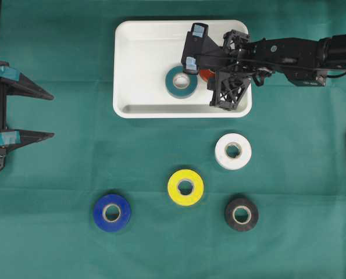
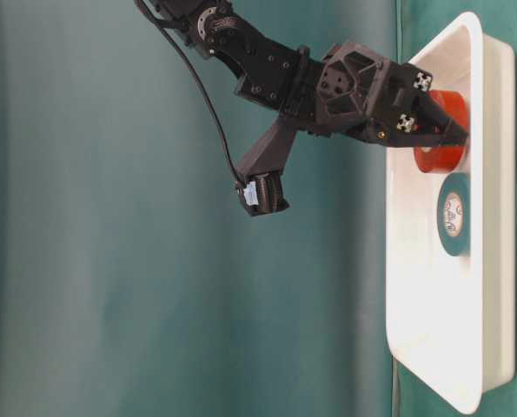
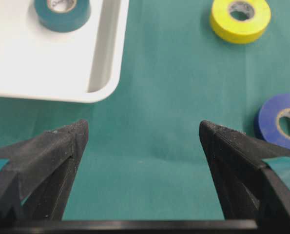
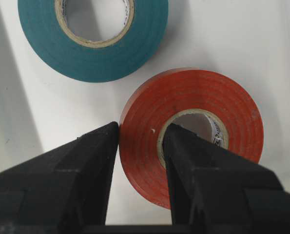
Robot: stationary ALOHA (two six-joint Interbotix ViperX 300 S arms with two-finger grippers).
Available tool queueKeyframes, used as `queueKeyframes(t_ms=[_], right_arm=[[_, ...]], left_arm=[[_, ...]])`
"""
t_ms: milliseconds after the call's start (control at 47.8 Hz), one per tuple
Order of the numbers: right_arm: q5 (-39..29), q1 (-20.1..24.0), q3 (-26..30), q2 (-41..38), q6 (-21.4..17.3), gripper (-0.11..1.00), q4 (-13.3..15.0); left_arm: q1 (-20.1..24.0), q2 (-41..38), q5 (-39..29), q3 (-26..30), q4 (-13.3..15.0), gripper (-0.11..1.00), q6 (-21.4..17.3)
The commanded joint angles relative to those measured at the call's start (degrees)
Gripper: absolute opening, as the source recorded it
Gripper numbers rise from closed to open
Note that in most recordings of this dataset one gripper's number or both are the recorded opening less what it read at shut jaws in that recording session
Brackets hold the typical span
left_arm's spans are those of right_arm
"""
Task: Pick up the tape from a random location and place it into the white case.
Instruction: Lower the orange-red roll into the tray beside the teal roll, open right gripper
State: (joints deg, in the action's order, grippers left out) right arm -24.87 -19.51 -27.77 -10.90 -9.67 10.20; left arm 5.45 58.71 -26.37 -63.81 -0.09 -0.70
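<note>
Right wrist view: my right gripper (image 4: pixel 140 141) is clamped on the wall of the red tape (image 4: pixel 191 134), one finger outside the roll and one in its core, low inside the white case (image 1: pixel 143 64) (whether the roll touches the case floor I cannot tell). A teal tape (image 1: pixel 181 82) lies flat just beside it in the case. My left gripper (image 3: pixel 142 134) hangs wide apart over the green bench (image 1: pixel 56 174), holding nothing. White tape (image 1: pixel 233 151), yellow tape (image 1: pixel 185 187), blue tape (image 1: pixel 112 213) and black tape (image 1: pixel 241 214) lie on the bench.
</note>
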Motion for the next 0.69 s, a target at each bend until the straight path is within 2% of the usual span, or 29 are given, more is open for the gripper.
queueKeyframes(t_ms=[0,543,585,669], right_arm=[[0.44,0.0,0.53,0.97,-0.09,0.32,-0.09],[0.26,-0.09,0.79,0.97,0.0,0.33,0.09],[0.26,-0.09,0.79,1.05,0.0,0.41,0.09],[0.0,-0.09,0.88,1.49,0.0,0.68,0.18]], left_arm=[[0.0,-0.44,0.26,0.7,0.09,0.97,0.09],[0.0,-0.44,0.26,0.7,0.09,0.97,0.09],[0.0,-0.44,0.26,0.7,0.09,0.97,0.09],[0.0,-0.44,0.26,0.7,0.09,0.97,0.09]])
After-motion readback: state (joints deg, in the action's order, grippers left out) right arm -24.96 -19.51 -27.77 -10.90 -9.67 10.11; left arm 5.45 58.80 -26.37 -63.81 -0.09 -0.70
